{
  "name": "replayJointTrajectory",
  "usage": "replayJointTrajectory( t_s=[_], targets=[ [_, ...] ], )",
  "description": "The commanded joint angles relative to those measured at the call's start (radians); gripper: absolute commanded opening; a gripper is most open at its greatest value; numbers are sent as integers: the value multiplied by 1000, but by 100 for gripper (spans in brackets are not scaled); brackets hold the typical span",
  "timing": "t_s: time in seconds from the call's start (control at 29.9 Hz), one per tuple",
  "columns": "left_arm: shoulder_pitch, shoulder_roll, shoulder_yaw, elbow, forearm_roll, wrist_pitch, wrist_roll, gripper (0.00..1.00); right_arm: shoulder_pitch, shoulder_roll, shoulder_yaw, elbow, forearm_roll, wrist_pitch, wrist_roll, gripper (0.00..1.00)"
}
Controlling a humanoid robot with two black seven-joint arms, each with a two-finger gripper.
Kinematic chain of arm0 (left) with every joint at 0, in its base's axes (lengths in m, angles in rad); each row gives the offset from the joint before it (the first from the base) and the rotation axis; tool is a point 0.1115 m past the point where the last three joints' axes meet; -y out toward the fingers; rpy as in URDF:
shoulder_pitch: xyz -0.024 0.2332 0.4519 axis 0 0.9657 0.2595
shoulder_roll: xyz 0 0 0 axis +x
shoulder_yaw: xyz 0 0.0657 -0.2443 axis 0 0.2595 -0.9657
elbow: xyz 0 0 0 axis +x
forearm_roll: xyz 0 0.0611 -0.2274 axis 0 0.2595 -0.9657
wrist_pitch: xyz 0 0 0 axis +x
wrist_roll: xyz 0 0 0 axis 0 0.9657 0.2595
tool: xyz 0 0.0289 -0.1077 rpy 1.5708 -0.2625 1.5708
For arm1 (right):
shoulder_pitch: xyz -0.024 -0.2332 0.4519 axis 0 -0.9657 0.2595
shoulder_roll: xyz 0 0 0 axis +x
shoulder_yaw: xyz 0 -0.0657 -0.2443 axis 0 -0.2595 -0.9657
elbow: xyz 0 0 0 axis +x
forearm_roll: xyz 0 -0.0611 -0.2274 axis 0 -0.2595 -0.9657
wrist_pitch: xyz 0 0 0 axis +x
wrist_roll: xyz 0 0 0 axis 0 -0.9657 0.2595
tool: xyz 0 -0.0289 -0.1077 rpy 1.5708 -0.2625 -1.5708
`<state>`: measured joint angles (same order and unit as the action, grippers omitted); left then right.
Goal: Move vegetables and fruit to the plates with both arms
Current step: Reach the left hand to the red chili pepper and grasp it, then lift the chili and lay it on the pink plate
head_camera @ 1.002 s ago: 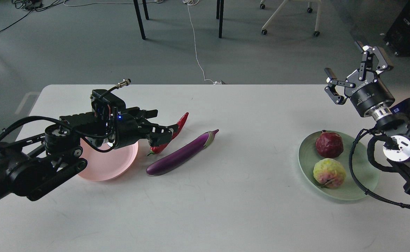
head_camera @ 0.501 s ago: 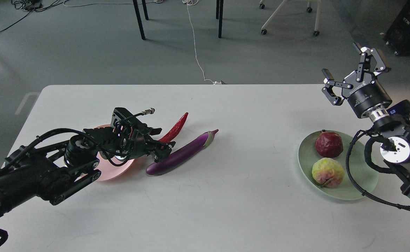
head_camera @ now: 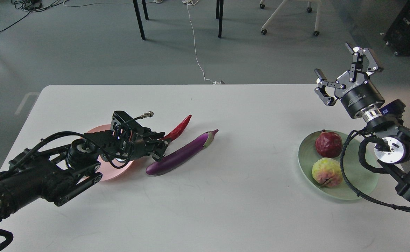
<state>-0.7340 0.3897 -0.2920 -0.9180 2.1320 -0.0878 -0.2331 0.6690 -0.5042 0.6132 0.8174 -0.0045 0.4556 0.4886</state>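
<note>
My left gripper [head_camera: 158, 146] lies low over the table at the near end of the red chili pepper [head_camera: 179, 127], its fingers drawn in around that end, which is hidden. The purple eggplant [head_camera: 183, 152] lies just right of it, touching or nearly so. The pink plate [head_camera: 111, 172] is mostly hidden under my left arm. The pomegranate [head_camera: 329, 144] and the yellow-green fruit [head_camera: 329, 172] sit on the green plate [head_camera: 364, 180]. My right gripper [head_camera: 341, 70] is open and empty, raised above the table's far right edge.
The white table [head_camera: 233, 196] reaches from the arms to the front edge. Beyond its far edge are chair legs [head_camera: 139, 19], a white cable [head_camera: 196, 49] on the floor and a wheeled chair base [head_camera: 289, 17].
My left arm has dropped, its fingers closing in on the chili's near end. The chili's tip has shifted slightly right. My right gripper has moved a little left, still open.
</note>
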Motion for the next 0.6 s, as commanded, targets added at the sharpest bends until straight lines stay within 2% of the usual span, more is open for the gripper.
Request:
replayJointTrajectory(
  t_s=[0.0,0.17,0.33,0.43,0.57],
  targets=[
    [-5,0,-3,-8,-3,0,-2,23,0,0,0,0,0,0,0,99],
    [-19,8,-7,-34,-9,0,-3,13,-2,6,-1,2,0,-2,0,99],
    [-56,81,-15,-139,-66,0,-2,12,6,12,-1,2,0,-2,0,99],
    [-61,203,-27,-287,-116,0,3,12,12,12,-1,2,0,-2,0,99],
    [-47,450,-29,-430,-155,3,-6,13,11,3,-1,0,0,-2,0,99]
  ],
)
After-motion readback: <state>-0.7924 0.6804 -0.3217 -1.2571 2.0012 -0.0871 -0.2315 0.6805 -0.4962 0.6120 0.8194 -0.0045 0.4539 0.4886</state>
